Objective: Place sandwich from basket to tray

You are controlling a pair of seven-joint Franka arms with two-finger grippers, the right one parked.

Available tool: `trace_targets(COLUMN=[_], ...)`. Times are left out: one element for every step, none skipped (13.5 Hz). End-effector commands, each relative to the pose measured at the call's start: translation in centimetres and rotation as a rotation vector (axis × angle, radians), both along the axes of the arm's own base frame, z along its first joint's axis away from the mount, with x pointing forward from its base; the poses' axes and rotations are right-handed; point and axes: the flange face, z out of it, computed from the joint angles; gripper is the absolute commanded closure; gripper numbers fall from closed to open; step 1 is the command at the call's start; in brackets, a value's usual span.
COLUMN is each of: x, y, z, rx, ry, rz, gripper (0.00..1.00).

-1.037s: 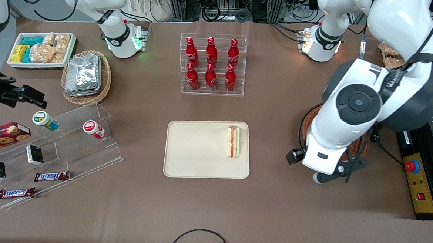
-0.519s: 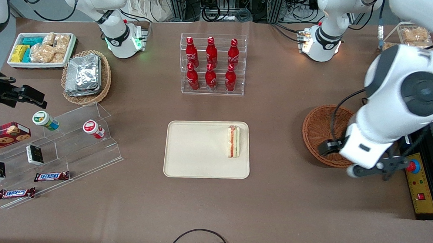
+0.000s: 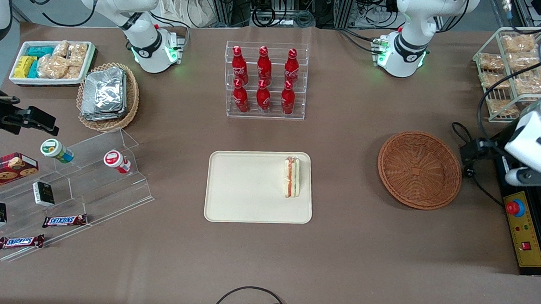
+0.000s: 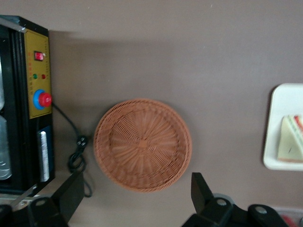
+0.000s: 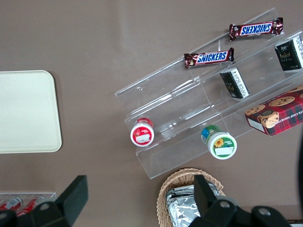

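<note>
Cream tray, one sandwich, one bare basket, gripper above, fingers apart.

basket: empty, on the bench
sandwich: on the tray
claw: fingers spread, above the basket

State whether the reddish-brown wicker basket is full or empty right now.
Empty. The basket shows only bare weave inside; the sandwich lies on the tray. The gripper, jaws open, hangs above the basket's edge.

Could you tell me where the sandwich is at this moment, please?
In the front view, the sandwich lies on the tray, at the tray's end nearer the empty basket. The open pincer hangs above the basket, empty.
</note>
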Motion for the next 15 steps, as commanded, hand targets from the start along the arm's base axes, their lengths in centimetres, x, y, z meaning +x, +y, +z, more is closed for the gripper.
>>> trace_targets(x=[-3.6, -4.4, -5.0, -5.5, -5.6, -5.7, -5.6, -5.6, -5.6, -5.6, -5.5, -5.5, -5.3, -5.3, -5.3], y=[0.7, 0.7, 0.6, 0.6, 0.6, 0.7, 0.4, 0.5, 1.2, 1.9, 2.1, 2.2, 2.2, 2.2, 2.1], z=[2.1, 2.6, 2.9, 3.2, 3.2, 3.5, 3.4, 3.3, 3.3, 3.4, 3.2, 3.0, 2.8, 2.6, 2.4], rx=[-0.004, -0.007, -0.008, -0.008, -0.007, -0.012, -0.033, -0.045, -0.056, -0.073, -0.078, -0.078, -0.079, -0.080, -0.079], ry=[0.017, 0.018, 0.017, 0.018, 0.016, 0.013, 0.016, 0.017, 0.017, 0.017, 0.022, 0.028, 0.039, 0.051, 0.057], rz=[-0.064, -0.069, -0.069, -0.069, -0.055, -0.060, -0.058, -0.054, -0.039, -0.030, -0.030, -0.029, -0.027, -0.024, -0.027], gripper=[0.00, 0.00, 0.00, 0.00, 0.00, 0.00, 0.00, 0.00, 0.00, 0.00, 0.00, 0.00, 0.00, 0.00, 0.00])
